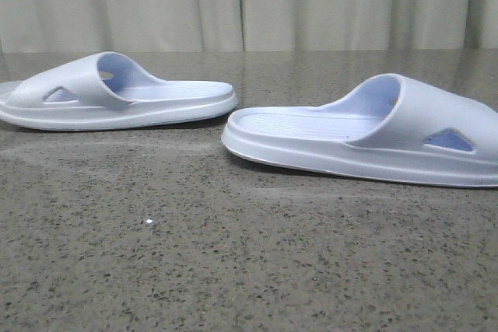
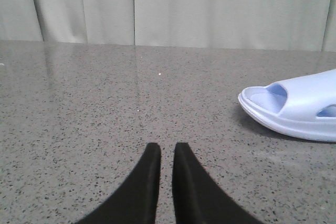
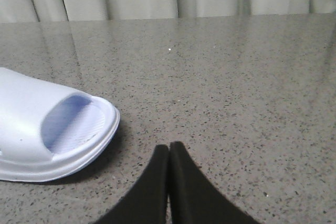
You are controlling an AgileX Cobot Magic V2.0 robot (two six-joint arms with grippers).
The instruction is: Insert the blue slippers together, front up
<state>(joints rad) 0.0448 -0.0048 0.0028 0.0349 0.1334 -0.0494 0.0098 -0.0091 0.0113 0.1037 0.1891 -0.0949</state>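
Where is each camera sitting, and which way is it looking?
Front view: low, looking forward over the table at both blue slippers; no robot part shows.
Left wrist view: on the left arm, over the left gripper, one slipper beside it.
Right wrist view: on the right arm, over the right gripper, one slipper beside it.
All three share the speckled table and curtain.

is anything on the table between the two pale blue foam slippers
Nothing visible. Only bare speckled grey stone tabletop separates the left pale blue foam slipper from the right one. Their heel ends face each other, apart, not touching.
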